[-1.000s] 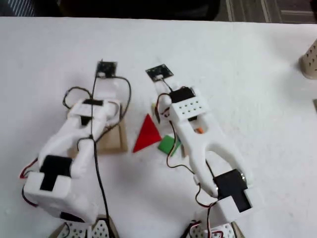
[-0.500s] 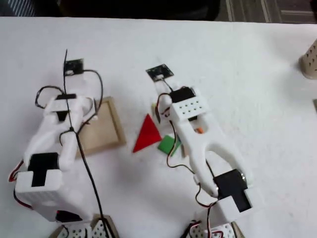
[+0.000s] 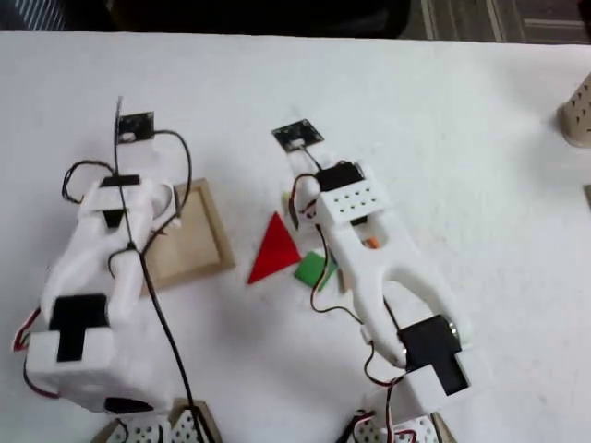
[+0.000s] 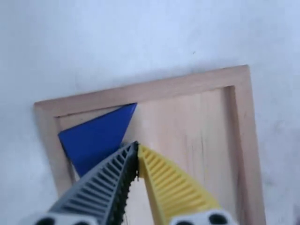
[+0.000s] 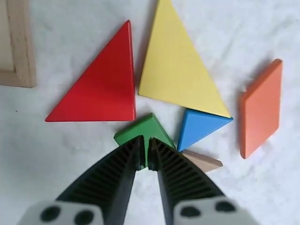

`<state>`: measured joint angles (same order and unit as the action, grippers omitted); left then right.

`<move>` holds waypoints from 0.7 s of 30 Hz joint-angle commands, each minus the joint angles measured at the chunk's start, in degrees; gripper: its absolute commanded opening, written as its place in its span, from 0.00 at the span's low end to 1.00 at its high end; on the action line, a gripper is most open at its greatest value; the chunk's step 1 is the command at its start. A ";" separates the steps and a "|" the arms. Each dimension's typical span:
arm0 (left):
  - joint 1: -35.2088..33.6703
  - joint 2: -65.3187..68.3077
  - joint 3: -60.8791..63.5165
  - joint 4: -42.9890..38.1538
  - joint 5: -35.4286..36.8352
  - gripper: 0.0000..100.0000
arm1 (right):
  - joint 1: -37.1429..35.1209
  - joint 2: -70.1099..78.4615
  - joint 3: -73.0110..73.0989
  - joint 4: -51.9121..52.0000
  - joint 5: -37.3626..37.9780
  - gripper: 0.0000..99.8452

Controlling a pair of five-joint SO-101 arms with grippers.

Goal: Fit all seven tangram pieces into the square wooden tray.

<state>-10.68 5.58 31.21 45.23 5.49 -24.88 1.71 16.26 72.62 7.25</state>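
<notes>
Green square wooden piece is seen close by the right hand, closed on nothing; thin, stiff and light, it would best be pinched across opposite edges. Farther off, a blue triangular piece is seated in the square wooden tray, under the closed left hand.

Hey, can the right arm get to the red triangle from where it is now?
Probably yes. The red triangle lies flat, uncovered, close to the right gripper; only the yellow triangle crowds one edge.
</notes>
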 commanded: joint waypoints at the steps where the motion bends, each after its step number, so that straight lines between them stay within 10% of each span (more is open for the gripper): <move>1: -0.13 -10.68 5.45 -4.66 0.00 0.02 | -0.04 -3.03 -0.62 0.13 0.79 0.02; 9: -12.88 -26.95 16.97 -8.79 9.49 0.03 | -0.66 -2.95 -0.62 0.13 0.79 0.02; 21: -18.59 -8.40 4.31 -8.70 18.11 0.09 | -14.46 -2.42 -0.35 -6.02 0.79 0.02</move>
<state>-28.62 -6.20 41.32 37.93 22.64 -35.34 1.71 16.26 69.01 7.25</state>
